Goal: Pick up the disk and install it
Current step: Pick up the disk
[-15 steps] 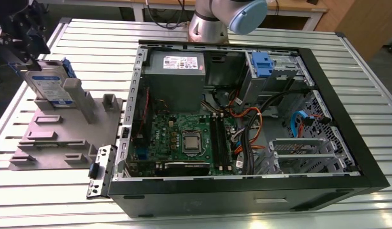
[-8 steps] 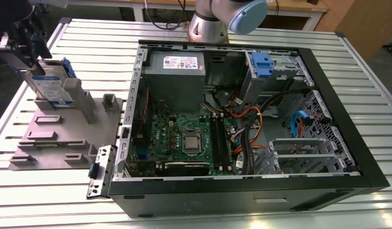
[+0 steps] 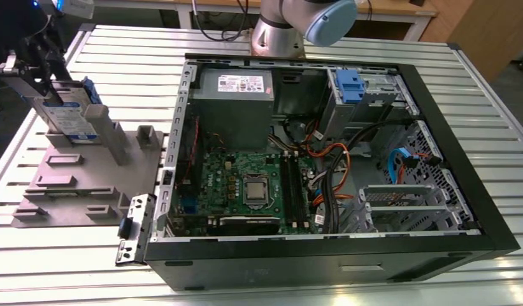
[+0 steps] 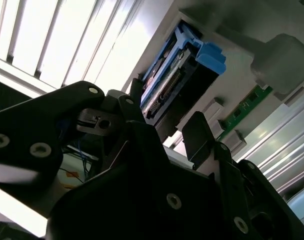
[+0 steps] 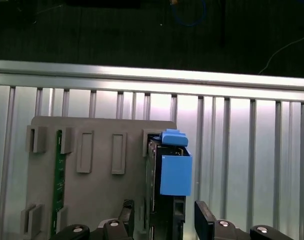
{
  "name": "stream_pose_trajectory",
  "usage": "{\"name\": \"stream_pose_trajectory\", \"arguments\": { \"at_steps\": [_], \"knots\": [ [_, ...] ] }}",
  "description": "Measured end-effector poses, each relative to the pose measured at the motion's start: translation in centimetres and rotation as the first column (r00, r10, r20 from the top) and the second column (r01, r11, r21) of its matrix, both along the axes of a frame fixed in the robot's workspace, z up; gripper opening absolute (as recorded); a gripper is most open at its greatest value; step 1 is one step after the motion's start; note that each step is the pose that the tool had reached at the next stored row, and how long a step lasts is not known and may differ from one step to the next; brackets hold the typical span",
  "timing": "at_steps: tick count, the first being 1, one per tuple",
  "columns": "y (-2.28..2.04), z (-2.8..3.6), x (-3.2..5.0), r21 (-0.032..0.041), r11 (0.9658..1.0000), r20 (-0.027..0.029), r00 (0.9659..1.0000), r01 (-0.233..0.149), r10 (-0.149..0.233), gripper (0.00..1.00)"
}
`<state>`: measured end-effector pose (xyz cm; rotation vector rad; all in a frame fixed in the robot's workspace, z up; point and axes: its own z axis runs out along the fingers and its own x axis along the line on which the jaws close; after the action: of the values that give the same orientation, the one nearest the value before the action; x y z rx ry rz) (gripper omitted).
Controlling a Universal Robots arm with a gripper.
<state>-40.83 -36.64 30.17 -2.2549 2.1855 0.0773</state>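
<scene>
Gripper [image 5: 164, 216] is spread wide, with one black finger [image 5: 127, 217] on each side of the disk [image 3: 68, 115]. The first wrist view shows a gap on both sides, so nothing is clamped.

The disk stands upright on edge in a slot of the grey fixture plate [image 3: 74, 182], at the plate's far end, on the exterior view's left. Blue rails run along its edges (the labelled face is visible in the exterior view).

The fixture lies flat on the slatted metal surface [image 3: 65, 280], just beside the open computer case [image 3: 490, 217], which sits to its right in the exterior view.

A green circuit strip [image 5: 57, 175] stands in another slot of the same plate — well apart from the disk.

I can see the arm's base [image 3: 278, 35] at the far side of the case.
</scene>
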Motion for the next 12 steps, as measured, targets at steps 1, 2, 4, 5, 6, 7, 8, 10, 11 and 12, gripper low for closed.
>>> {"name": "stream_pose_trajectory", "arguments": {
  "at_steps": [1,2,4,5,6,7,8,10,11,12],
  "knots": [
    [0.00,-0.01,0.00,0.0000,1.0000,-0.0001,1.0000,0.005,-0.005,0.59],
    [0.00,-0.02,0.00,0.0000,1.0000,0.0000,1.0000,0.006,-0.006,0.59],
    [-0.01,-0.03,0.01,0.0001,1.0000,0.0003,1.0000,0.006,-0.006,0.59],
    [0.00,-0.03,0.01,0.0002,1.0000,0.0003,1.0000,0.006,-0.006,0.59],
    [0.00,-0.04,0.01,0.0002,1.0000,0.0004,1.0000,0.006,-0.006,0.59],
    [0.00,-0.12,0.01,0.0006,1.0000,0.0008,1.0000,0.006,-0.006,0.59],
    [0.00,-0.21,0.01,0.0007,1.0000,0.0007,1.0000,0.006,-0.006,0.59],
    [0.00,-0.22,0.00,0.0007,1.0000,0.0003,1.0000,0.006,-0.006,0.59],
    [0.00,-0.22,0.00,0.0006,1.0000,0.0001,1.0000,0.006,-0.006,0.59],
    [0.00,-0.23,0.01,0.0006,1.0000,0.0001,1.0000,0.007,-0.007,0.59]
  ]
}}
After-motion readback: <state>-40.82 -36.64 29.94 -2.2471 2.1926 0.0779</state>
